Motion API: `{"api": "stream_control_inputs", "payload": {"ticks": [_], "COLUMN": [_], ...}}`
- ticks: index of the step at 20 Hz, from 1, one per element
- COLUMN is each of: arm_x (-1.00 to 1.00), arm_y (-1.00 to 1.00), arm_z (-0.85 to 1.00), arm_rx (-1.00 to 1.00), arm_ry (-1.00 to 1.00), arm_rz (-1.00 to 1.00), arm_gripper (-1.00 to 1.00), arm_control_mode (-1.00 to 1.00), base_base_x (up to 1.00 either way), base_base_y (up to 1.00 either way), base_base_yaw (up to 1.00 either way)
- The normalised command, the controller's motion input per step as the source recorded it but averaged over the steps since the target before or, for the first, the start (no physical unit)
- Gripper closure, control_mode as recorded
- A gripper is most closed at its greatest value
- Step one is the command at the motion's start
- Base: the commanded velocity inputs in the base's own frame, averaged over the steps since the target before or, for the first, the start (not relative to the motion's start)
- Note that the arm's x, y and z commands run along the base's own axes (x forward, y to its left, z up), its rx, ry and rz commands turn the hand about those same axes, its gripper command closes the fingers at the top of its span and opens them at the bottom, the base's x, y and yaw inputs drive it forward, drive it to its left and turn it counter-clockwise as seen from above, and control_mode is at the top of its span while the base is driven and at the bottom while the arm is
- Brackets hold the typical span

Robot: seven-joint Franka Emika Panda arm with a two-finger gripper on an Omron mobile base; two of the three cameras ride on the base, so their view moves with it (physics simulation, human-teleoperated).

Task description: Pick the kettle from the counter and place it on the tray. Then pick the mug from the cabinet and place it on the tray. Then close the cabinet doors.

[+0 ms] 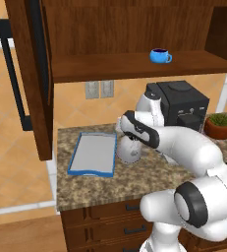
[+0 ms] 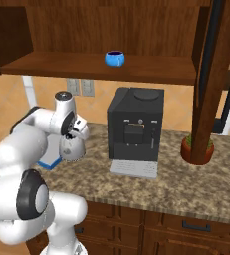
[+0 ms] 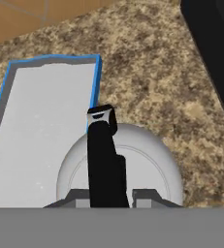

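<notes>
the kettle (image 3: 133,160) is a smooth, pale silver-grey dome with a round footprint, standing upright on the counter (image 1: 149,179), a slab of speckled brown-grey granite over dark wooden drawers (image 1: 110,219). a flat black strap handle (image 3: 103,160) arches over its crown; in the hand view its long axis runs straight up the picture, away from the camera, roughly parallel to the near long edge of the tray. the gripper (image 3: 106,199) sits right on top of the dome, its two small grey finger tips (image 3: 77,197) drawn in against either side of that handle, pinching it. in the left base view the kettle (image 1: 128,150) stands just beside the right edge of the tray (image 1: 77,160), close enough that its base looks to touch or slightly overlap the rim; the exact contact is hard to judge. the tray is a flat rectangle with a matte grey floor and a thin raised blue rim, its long side running back toward the wall. behind the kettle stands a boxy black coffee machine (image 2: 135,127), with a small potted plant (image 1: 219,124) in a reddish pot to its right. up in the dark reddish-brown wooden cabinet (image 1: 134,29), a glossy bright blue round mug (image 1: 160,56) sits on the shelf, its side handle pointing right in that view. the cabinet doors (image 1: 34,74) hang open, each with a long vertical black bar handle.
</notes>
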Motion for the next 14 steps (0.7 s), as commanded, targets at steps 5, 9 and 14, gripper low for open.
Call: {"api": "stream_control_inputs", "payload": {"ticks": [5,9,14], "arm_x": [-0.04,0.22,0.48], "arm_y": [0.56,0.55,0.41], "arm_z": [0.33,0.20,0.24], "arm_rx": [0.03,0.00,0.00], "arm_ry": [-0.27,-0.23,0.00], "arm_rz": [-0.11,-0.13,-0.08], "arm_gripper": [1.00,1.00,1.00], "arm_control_mode": [-1.00,-1.00,-1.00], "base_base_x": [0.00,0.00,0.00], "base_base_y": [0.00,0.00,0.00], "base_base_yaw": [0.00,0.00,0.00]}}
